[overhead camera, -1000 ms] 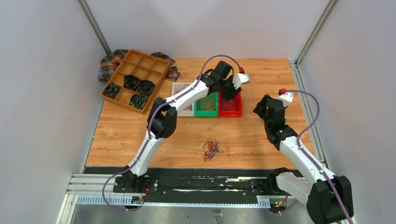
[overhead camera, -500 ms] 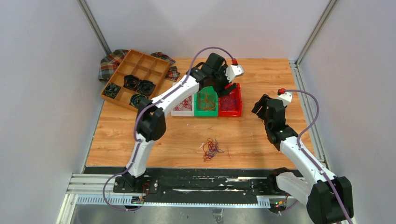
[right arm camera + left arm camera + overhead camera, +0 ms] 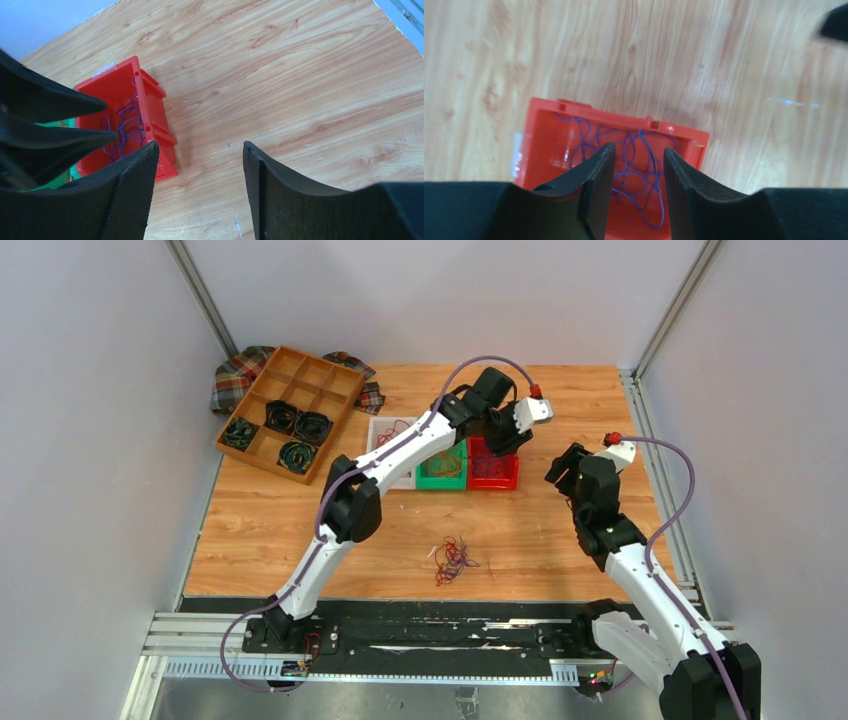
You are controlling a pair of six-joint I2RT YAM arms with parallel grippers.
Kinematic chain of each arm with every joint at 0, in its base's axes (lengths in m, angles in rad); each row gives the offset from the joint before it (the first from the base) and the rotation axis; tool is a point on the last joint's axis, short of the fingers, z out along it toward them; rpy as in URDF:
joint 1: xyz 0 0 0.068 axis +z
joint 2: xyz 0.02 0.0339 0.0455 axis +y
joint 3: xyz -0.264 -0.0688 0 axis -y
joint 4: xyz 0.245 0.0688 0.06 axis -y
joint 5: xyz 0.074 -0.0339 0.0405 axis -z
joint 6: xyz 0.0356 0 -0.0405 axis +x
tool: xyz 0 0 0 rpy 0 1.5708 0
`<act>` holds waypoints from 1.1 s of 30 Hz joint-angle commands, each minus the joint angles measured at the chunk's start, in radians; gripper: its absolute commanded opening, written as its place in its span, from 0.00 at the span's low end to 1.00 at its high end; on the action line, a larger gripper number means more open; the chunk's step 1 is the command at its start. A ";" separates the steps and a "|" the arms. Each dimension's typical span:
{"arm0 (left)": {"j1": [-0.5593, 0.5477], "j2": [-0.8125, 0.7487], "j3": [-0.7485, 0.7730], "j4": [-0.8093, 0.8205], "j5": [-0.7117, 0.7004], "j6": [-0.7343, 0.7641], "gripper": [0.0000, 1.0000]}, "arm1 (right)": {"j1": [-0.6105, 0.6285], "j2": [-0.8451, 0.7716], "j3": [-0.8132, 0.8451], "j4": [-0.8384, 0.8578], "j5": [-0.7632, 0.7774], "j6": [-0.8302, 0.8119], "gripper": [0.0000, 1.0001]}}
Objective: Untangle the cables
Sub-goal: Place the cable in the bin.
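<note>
One loose clump of hair-thin cables [image 3: 452, 558] lies on the wood-grain table [image 3: 260, 530] in the top view, near the front middle and well apart from the red bin [image 3: 495, 474], which the left gripper [image 3: 505, 437] hangs over. The left wrist cam shows its matte black fingers [image 3: 596, 175] parted with nothing pinched, and curly purple wires [image 3: 644, 175] in the glossy bin below. On the right wrist cam, the right gripper [image 3: 200, 150] is spread wide and empty over bare wood.
</note>
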 commanded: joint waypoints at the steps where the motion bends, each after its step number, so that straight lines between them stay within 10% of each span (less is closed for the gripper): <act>1: 0.013 0.054 0.032 -0.014 -0.052 0.036 0.42 | -0.014 -0.002 -0.008 -0.024 0.042 -0.019 0.62; 11: 0.055 0.084 -0.025 0.131 -0.138 -0.008 0.01 | -0.014 0.016 -0.005 -0.008 0.041 -0.021 0.54; 24: 0.053 0.153 -0.058 0.185 -0.185 0.009 0.01 | -0.014 0.042 -0.010 0.006 0.029 -0.014 0.51; 33: 0.050 0.047 -0.015 0.080 -0.139 0.027 0.60 | -0.014 0.024 0.005 -0.008 0.025 -0.024 0.51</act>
